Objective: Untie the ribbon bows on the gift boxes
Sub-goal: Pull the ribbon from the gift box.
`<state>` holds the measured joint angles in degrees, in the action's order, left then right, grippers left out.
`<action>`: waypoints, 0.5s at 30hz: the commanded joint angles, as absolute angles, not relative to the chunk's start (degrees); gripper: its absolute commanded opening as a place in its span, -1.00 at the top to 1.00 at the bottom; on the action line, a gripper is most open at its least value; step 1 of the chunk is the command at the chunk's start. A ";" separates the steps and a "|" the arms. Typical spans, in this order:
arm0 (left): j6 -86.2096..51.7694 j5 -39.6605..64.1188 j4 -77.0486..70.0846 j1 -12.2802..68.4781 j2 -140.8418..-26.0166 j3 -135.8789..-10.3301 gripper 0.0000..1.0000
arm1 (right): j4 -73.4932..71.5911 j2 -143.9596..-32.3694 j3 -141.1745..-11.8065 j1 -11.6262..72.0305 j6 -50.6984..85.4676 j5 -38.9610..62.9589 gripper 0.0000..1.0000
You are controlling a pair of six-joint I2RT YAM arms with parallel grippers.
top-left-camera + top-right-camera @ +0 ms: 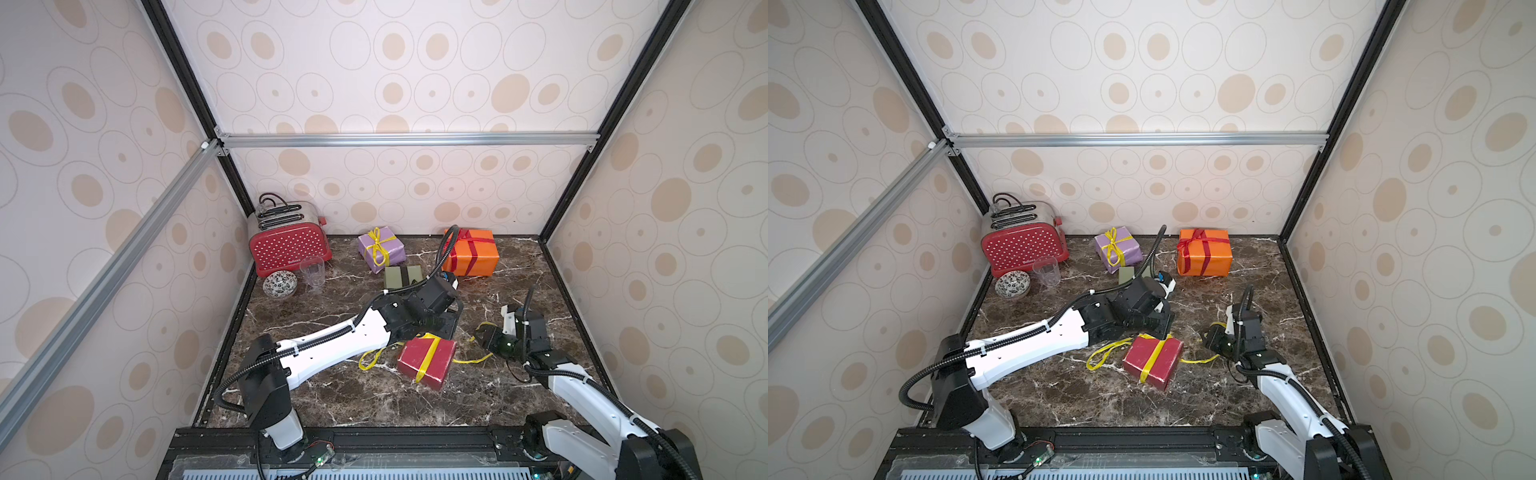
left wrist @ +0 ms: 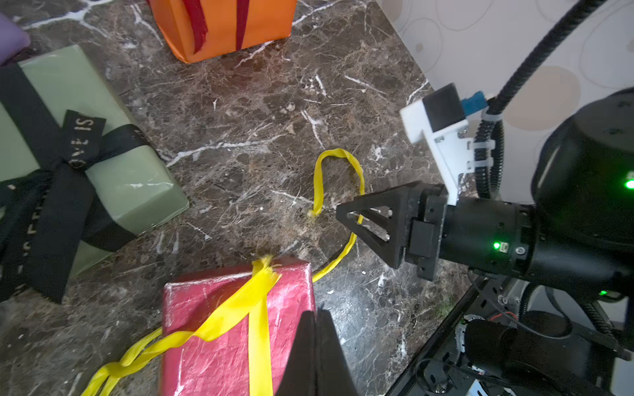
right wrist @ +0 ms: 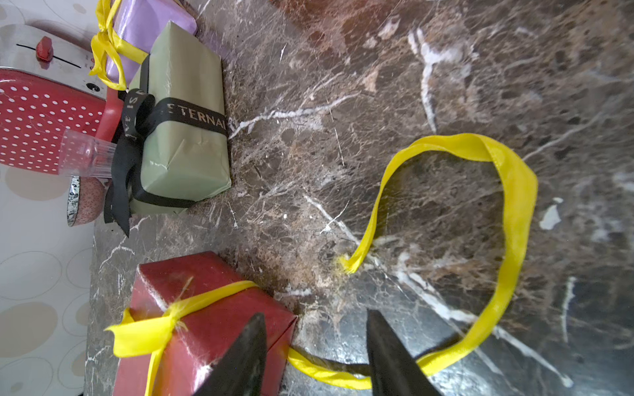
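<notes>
**Q:** Status, left side?
**A:** The left gripper [image 2: 315,317] is clenched with nothing visible between its fingers. It is poised over the right edge of the dark red box [image 1: 426,361], which sits near-centre. It is not pressing on the box.

**Q:** Moving right?
**A:** The yellow ribbon [image 3: 514,212] tail loops right across the table [image 1: 332,395]. The right gripper [image 3: 315,313] is released, its jaws standing apart astride that tail.

**Q:** Hazards?
**A:** If the box is not pinned, a pull would likely drag it. The crossing on top could also cinch tighter.

**Q:** View differences?
**A:** Only the right wrist view shows the jaw gap. The top views show the orange box [image 1: 471,253], far right, with its bow still tied.
</notes>
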<state>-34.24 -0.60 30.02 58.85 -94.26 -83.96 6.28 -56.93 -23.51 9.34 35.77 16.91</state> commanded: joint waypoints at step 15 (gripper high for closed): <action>-31.34 7.98 42.30 58.67 -102.83 -82.53 0.04 | 7.12 -60.11 -25.71 10.10 35.20 16.46 0.02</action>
